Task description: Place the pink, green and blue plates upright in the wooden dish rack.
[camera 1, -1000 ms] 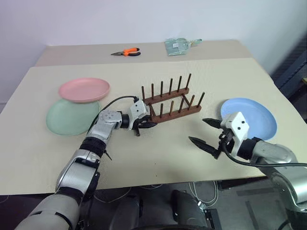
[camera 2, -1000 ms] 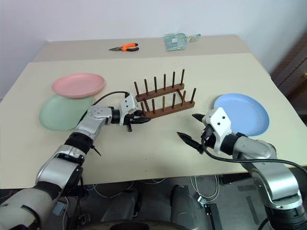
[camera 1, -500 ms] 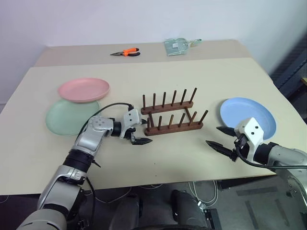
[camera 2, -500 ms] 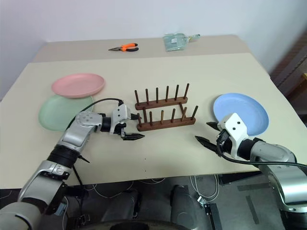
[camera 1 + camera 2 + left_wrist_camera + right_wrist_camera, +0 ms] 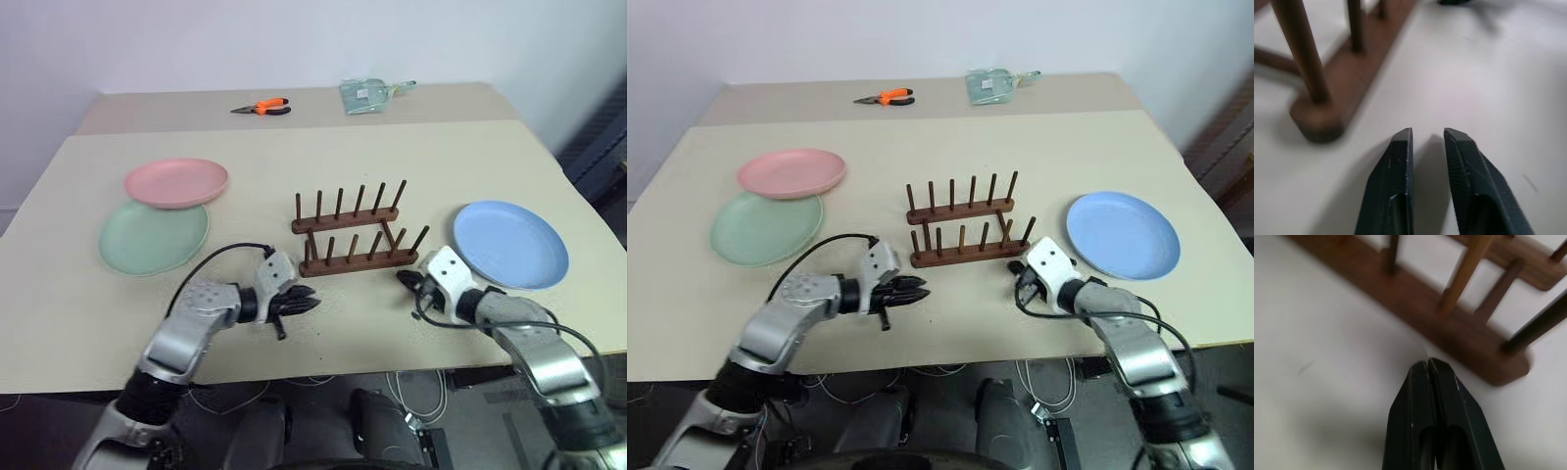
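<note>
Both grippers are moving empty beside the small dark wooden peg rack (image 5: 355, 231), the left gripper (image 5: 1426, 138) slightly parted, the right gripper (image 5: 1428, 366) closed; the 3 light, stiff matte plastic plates, pink (image 5: 176, 182), green (image 5: 152, 238) and blue (image 5: 510, 244), are likely needing rim pinches.

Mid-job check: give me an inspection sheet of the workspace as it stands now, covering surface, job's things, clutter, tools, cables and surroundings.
Surface: beige table, joined to a second one behind.
Job's things: wooden dish rack mid-table, no plate in it; pink plate overlapping green plate on the robot's left; blue plate flat on its right.
Clutter: orange pliers and green dustpan on the far table.
Tools: left tool slightly open, holding nothing, near the rack's left end; right tool shut, holding nothing, at its right end.
Cables: black cable looping over the left wrist; more under the table.
Surroundings: plain pale wall.
</note>
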Tool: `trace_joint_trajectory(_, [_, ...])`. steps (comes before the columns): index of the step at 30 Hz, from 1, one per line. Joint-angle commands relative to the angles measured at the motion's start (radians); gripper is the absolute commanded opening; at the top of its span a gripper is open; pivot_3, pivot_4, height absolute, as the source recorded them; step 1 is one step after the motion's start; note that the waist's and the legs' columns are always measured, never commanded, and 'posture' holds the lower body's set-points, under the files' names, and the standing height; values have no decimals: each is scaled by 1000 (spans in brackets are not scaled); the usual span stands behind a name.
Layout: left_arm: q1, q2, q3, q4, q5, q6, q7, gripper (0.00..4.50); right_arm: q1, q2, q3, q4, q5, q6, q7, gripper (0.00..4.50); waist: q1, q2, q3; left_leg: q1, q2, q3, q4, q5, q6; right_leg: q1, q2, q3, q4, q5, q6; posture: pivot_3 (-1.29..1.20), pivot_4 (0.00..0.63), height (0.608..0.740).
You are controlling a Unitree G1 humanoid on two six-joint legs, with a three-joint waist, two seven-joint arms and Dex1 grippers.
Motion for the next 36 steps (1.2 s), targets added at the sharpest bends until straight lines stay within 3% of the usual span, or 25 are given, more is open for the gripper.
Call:
trace_joint_trajectory(1, [-67,-64,35,157,91,4,207,939,-107,44,10,135,-65,-69,-65,0,-3,0,0,1,0,0,0,0,0,1,0,0,0,0,0,0,150,740])
trace_joint_trajectory(5, [-120,-88,56,264,104,-43,283,939,-222,93,15,299,-101,-134,-100,0,-9,1,0,5,1,0,-2,0,0,3,2,0,0,0,0,0,150,740])
trace_joint_trajectory(10, [-128,-59,50,281,95,-89,264,939,-275,115,17,363,-99,-183,-69,0,-28,1,-1,6,1,0,-3,0,0,3,2,0,0,3,1,0,150,740])
trace_joint_trajectory(13, [-112,-38,96,254,70,-73,276,888,-243,93,-2,294,-57,-168,1,714,-32,1,-1,6,1,0,-3,0,0,3,2,0,1,3,2,0,150,740])
trace_joint_trajectory(14, [-101,-23,105,226,55,-64,259,888,-227,83,-5,259,-44,-167,26,1172,-33,1,-1,6,1,0,-4,0,0,3,3,0,0,3,2,0,150,740])
trace_joint_trajectory(18, [-1,88,249,-1,-121,-53,100,2212,-152,44,-25,40,39,-122,124,3165,-40,3,0,5,3,0,-5,0,0,0,4,1,1,2,3,0,150,740])
trace_joint_trajectory(21, [-39,125,471,18,-200,-22,187,3681,-122,28,-30,-46,61,-88,143,4500,-30,2,0,-2,4,0,-3,1,-1,-7,5,1,2,3,1,0,150,740])
trace_joint_trajectory(22, [-70,131,531,46,-206,-10,239,4130,-115,25,-27,-55,60,-85,146,4500,-24,2,0,-2,4,0,-3,1,-2,-7,5,1,2,3,1,0,150,740])
trace_joint_trajectory(28, [-295,116,771,128,-216,132,571,4130,-94,21,18,-35,17,-113,165,4500,-15,0,0,-1,2,-3,-2,1,-3,-2,5,0,-1,3,2,0,150,740])
trace_joint_trajectory(36, [-368,53,1027,199,-289,356,843,4130,-128,31,16,1,4,-129,161,4500,-30,-2,1,-1,3,-3,-4,1,-4,-4,6,0,1,4,1,0,150,740])
